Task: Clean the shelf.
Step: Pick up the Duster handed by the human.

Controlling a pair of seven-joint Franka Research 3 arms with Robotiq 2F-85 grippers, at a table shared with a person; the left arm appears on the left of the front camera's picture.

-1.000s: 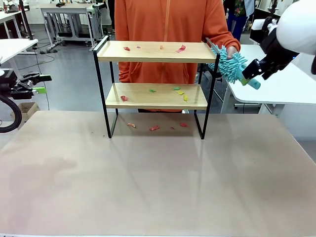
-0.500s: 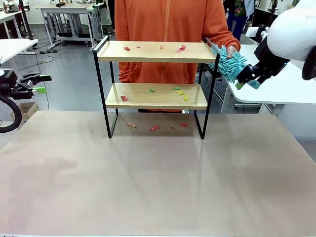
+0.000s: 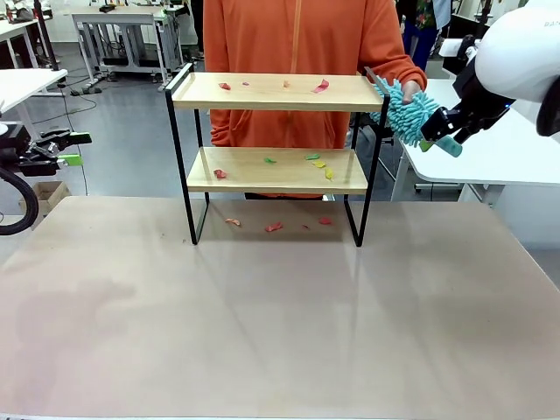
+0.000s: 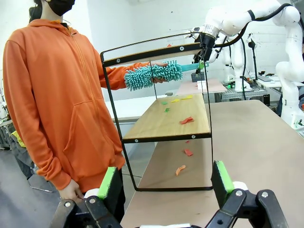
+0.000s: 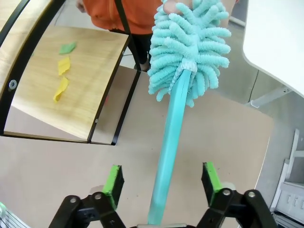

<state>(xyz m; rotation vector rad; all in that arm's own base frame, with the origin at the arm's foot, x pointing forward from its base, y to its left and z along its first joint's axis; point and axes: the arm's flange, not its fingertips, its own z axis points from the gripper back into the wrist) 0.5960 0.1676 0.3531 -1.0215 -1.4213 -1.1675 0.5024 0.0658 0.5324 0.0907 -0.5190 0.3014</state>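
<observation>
Shelf is standing upright at the far side of the counter, in front of the person; coloured scraps are lying on both boards and on the counter under it; person's hand is holding the teal duster by its fluffy head, just off the shelf's right end; we are seeing the right gripper spread, pads either side of the handle with gaps showing; left gripper is hanging spread wide, holding nothing.

Left gripper level at the left side, jaws wide; right gripper raised, jaws apart
</observation>
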